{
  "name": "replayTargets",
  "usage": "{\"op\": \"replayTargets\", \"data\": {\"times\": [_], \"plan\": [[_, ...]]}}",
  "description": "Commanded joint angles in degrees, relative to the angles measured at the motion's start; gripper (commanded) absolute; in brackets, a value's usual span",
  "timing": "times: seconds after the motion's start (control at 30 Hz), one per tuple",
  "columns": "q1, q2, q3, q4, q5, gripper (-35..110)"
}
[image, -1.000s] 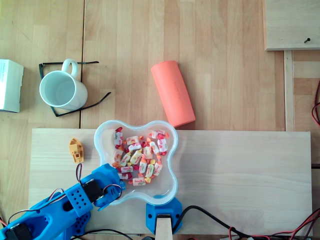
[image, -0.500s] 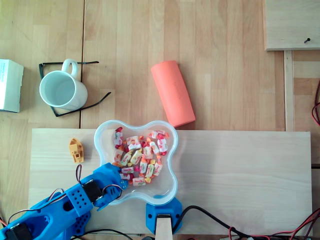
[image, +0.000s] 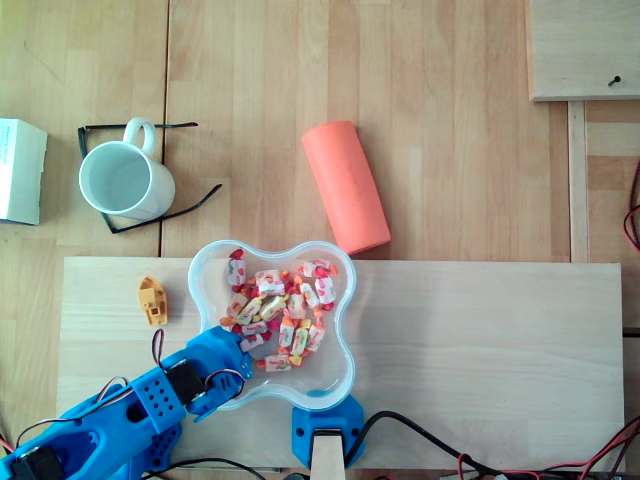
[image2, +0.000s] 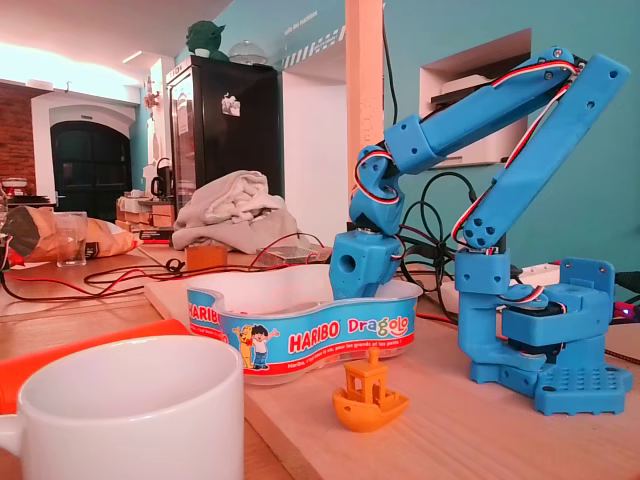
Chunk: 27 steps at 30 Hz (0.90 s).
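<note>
Resting blue two-finger gripper (image: 243, 356) at edge of small red-and-white wrapped sweets (image: 278, 305), inside clear lobed plastic tub (image: 347, 330) on pale wooden board (image: 480, 340).
Not telling jaw opening, fingertips lying hidden among wrappers; judging sweets light, crinkly, slippery, best pinching one across its middle.

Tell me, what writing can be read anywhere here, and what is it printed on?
"HARIBO Dragolo": on the blue band round the side of the sweet bowl, in the fixed view.
"HARIBO": again on the same band, further left where the wall curves.
Sweet wrappers in the bowl: print too small to read.
White box at the left edge of the overhead view: marks too faint to read.
White mug: no writing shows.
</note>
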Motion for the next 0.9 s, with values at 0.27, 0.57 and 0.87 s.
{"op": "replayTargets", "data": {"times": [0.27,0.57,0.87], "plan": [[0.88,1.93,0.09,0.18,-0.09,-2],[0.70,2.02,-9.05,0.35,-4.92,-2],[0.44,2.02,-24.43,10.55,-7.91,-2]]}}
